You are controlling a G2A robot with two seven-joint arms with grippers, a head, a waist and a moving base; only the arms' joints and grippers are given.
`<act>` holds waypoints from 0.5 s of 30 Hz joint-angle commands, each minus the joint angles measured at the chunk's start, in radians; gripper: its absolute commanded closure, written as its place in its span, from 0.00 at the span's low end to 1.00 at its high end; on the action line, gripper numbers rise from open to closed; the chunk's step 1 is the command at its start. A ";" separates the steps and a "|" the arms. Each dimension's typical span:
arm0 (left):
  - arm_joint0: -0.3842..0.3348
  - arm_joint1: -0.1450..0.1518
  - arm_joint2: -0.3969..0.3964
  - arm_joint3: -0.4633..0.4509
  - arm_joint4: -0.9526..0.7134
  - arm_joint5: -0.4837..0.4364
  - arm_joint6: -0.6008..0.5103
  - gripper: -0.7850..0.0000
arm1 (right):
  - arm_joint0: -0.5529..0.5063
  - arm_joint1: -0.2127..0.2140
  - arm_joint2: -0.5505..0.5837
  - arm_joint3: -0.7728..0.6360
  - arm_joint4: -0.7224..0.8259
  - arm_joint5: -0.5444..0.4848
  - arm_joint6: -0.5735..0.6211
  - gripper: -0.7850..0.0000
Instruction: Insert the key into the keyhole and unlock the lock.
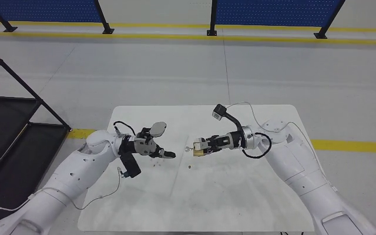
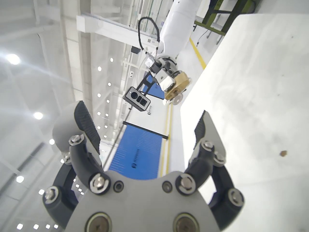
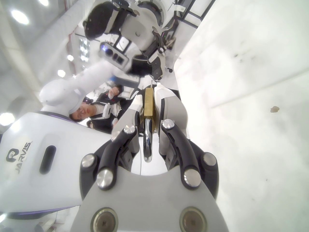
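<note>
Right gripper (image 3: pixel 150 92) is clamped on the brass lock (image 3: pixel 149 107); key (image 1: pixel 189 148) protrudes from the lock's free end. Left gripper (image 2: pixel 142 114) is spread wide, near the key, not touching.

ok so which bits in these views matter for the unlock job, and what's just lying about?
Job:
- lock, clamped in the right gripper
- key, at the lock's end
- left gripper, open and empty, facing them

Lying about:
- small brown crumb on the table
- blue barriers on the floor behind
</note>
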 commanded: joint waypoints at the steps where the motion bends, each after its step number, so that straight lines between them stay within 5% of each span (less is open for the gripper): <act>1: 0.024 0.011 -0.016 -0.021 -0.021 -0.170 -0.068 0.00 | 0.000 0.000 0.000 0.000 0.000 0.000 0.000 1.00; 10: 0.085 0.033 -0.087 -0.112 -0.192 -0.548 -0.416 0.00 | 0.000 0.000 0.000 0.000 0.000 0.000 0.000 1.00; 15: 0.106 0.023 -0.101 -0.076 -0.522 -0.749 -0.599 0.00 | 0.000 0.000 0.000 0.000 0.000 0.000 0.000 1.00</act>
